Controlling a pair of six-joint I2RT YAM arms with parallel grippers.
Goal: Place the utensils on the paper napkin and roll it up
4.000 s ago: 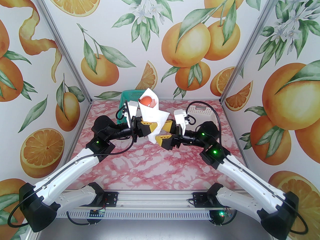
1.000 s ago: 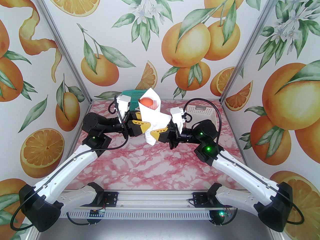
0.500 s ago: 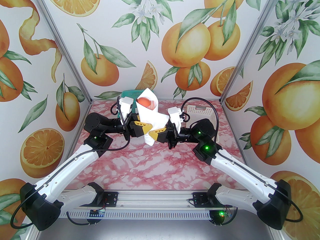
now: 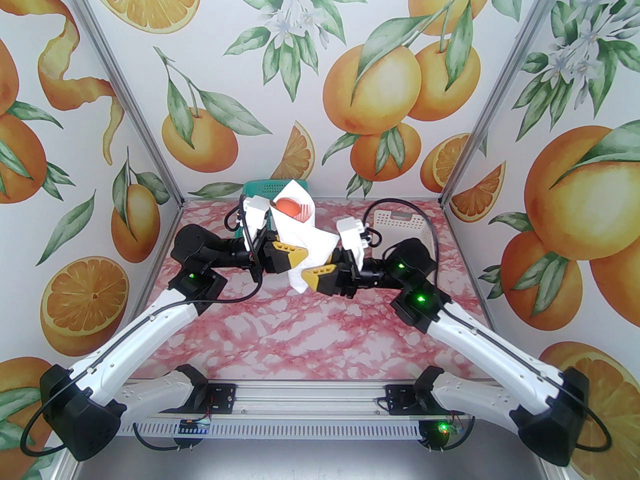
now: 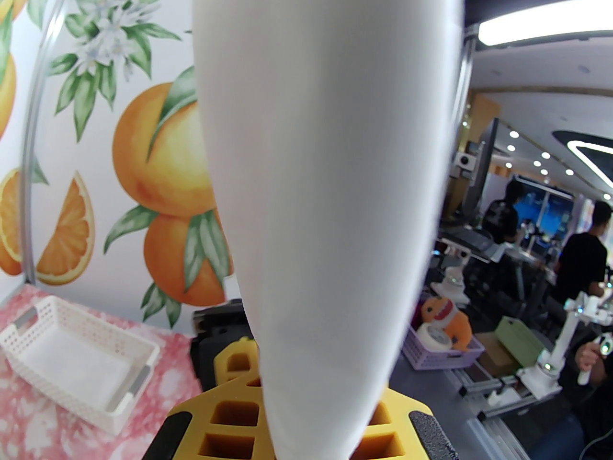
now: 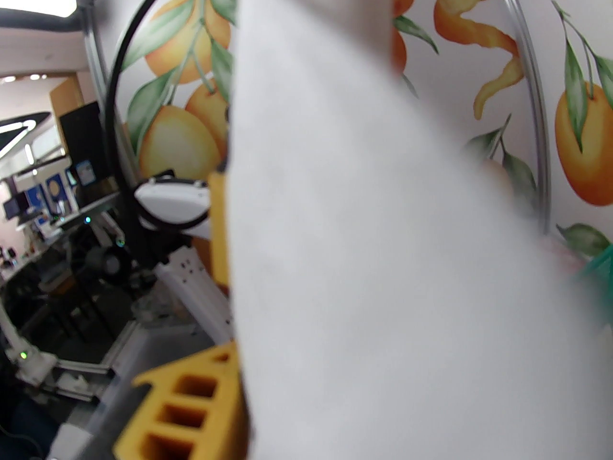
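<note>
Counted from 9 o'clock across to 3 o'clock in the top view: two arms, two grippers, two baskets, one paper napkin, two utensil heads.

The left gripper (image 4: 299, 257) is brought in from 9 o'clock of the bundle. In the left wrist view the paper is seen pinched between both yellow fingers, so it is clamped on the napkin.

The green basket (image 4: 260, 186) is set at 11 o'clock on the table (image 4: 320, 333), tight against the back wall and partly hidden behind the bundle.

The paper napkin (image 4: 305, 238) is rolled into a cone and held up off the table at mid-back, between the two grippers. Its open mouth is turned to 12 o'clock and its narrow tip hangs to 6 o'clock. One loose flap is stuck out toward 3 o'clock. In the mouth an orange spoon (image 4: 288, 204) and, at its 4 o'clock, an orange fork (image 4: 305, 211) are counted; a third utensil cannot be made out.

The right gripper (image 4: 316, 267) is placed at 4 o'clock of the bundle. One yellow finger is seen at the cone's tip and the other is covered by paper, so whether it is parted or closed cannot be told.

The white basket (image 4: 400, 220) is set at 1 o'clock near the back edge, well apart from the bundle, behind the right arm's cable.

Open marbled surface is left at 6 o'clock of the bundle, between the two forearms, down to the metal rail at the near edge.
</note>
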